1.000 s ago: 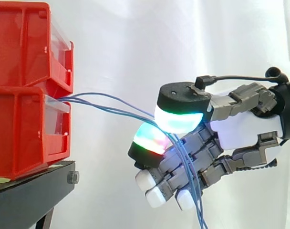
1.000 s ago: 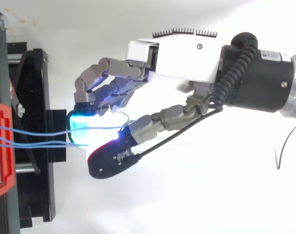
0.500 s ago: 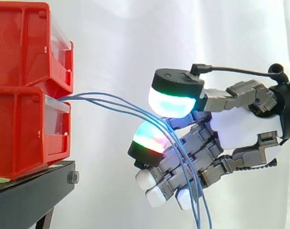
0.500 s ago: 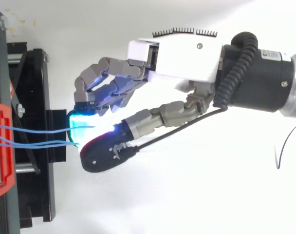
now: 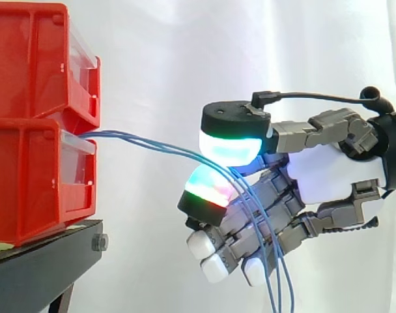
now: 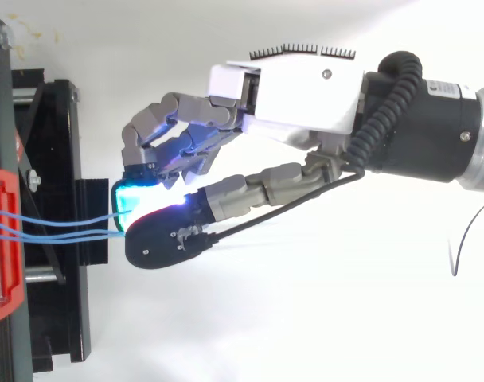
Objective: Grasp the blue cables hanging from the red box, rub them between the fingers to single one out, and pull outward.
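White curtain backs red bins on a black stand; blue cables leave the lower bin, pinched between the hand's thumb and fingers, lower ends cut off

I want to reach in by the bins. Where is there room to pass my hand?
Free: below the blue cables, between the black stand and the hand; also above them, beside the upper red bin. Crowded: at the pads, where the cables pass.

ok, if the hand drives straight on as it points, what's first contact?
Probably the lower red bin, where the pinched blue cables exit; the hand's lower fingers might clip the black stand first.
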Robot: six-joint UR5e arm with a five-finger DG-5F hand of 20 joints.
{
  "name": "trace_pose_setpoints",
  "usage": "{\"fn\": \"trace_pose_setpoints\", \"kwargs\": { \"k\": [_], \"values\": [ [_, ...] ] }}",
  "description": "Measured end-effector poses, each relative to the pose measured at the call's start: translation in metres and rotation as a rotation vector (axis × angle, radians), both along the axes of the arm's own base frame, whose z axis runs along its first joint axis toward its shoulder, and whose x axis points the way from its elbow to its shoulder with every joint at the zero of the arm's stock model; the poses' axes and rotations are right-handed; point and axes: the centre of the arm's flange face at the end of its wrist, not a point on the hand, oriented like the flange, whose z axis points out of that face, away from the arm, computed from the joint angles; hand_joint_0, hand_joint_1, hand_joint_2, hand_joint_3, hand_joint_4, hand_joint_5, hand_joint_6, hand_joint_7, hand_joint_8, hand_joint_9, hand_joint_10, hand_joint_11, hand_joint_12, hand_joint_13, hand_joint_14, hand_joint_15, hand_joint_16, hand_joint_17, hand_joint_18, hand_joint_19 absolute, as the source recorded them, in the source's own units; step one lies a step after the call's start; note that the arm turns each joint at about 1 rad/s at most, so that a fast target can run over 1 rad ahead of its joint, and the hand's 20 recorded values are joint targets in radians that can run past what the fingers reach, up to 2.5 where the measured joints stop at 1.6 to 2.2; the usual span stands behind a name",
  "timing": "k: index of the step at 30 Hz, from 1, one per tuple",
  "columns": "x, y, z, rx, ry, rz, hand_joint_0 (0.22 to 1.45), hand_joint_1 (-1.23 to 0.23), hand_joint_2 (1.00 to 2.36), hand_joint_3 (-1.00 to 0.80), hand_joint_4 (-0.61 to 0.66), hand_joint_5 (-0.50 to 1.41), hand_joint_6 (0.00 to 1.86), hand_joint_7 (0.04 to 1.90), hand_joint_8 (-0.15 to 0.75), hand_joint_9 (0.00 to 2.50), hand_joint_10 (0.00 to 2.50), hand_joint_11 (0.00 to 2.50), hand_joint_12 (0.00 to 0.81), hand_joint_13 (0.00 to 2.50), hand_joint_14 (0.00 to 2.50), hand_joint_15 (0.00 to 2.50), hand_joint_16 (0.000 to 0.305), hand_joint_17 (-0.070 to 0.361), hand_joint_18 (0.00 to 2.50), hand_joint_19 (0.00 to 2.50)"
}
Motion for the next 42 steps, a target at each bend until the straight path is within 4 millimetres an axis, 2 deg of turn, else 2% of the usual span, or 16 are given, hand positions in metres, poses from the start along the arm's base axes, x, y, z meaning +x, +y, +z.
{"fn": "trace_pose_setpoints", "kwargs": {
  "k": [8,16,19,26,32,42],
  "values": [
    [0.0001,-0.0001,0.0001,0.0,0.0,0.0,0.59,-0.81,1.0,-0.5,0.23,-0.2,0.84,0.99,0.271,0.73,0.01,0.5,0.314,0.67,0.01,0.36,0.038,0.086,0.55,0.68],
    [0.0001,-0.0002,0.0003,0.0,-0.001,0.0,0.6,-0.86,1.0,-0.5,0.23,-0.19,0.84,1.0,0.272,0.73,0.01,0.5,0.312,0.68,0.01,0.36,0.038,0.085,0.57,0.66],
    [0.0001,-0.0003,0.0002,0.0,-0.001,0.0,0.51,-0.71,1.0,-0.5,0.24,-0.15,0.8,1.07,0.281,0.77,0.01,0.46,0.32,0.69,0.01,0.36,0.04,0.091,0.58,0.68],
    [0.0002,-0.0002,0.0003,0.0,-0.001,0.0,0.51,-0.61,1.0,-0.5,0.23,-0.13,0.78,1.13,0.289,0.83,0.01,0.47,0.318,0.71,0.01,0.38,0.04,0.089,0.59,0.71],
    [0.0003,-0.0002,0.0004,-0.001,-0.002,0.0,0.58,-0.74,1.0,-0.5,0.24,-0.13,0.78,1.16,0.278,0.84,0.01,0.49,0.307,0.7,0.01,0.37,0.036,0.081,0.57,0.7],
    [0.0005,-0.0002,0.0007,-0.001,-0.003,0.0,0.71,-0.93,1.0,-0.5,0.19,-0.19,0.86,1.08,0.267,0.74,0.01,0.5,0.307,0.68,0.01,0.34,0.036,0.081,0.59,0.63]
  ]
}}
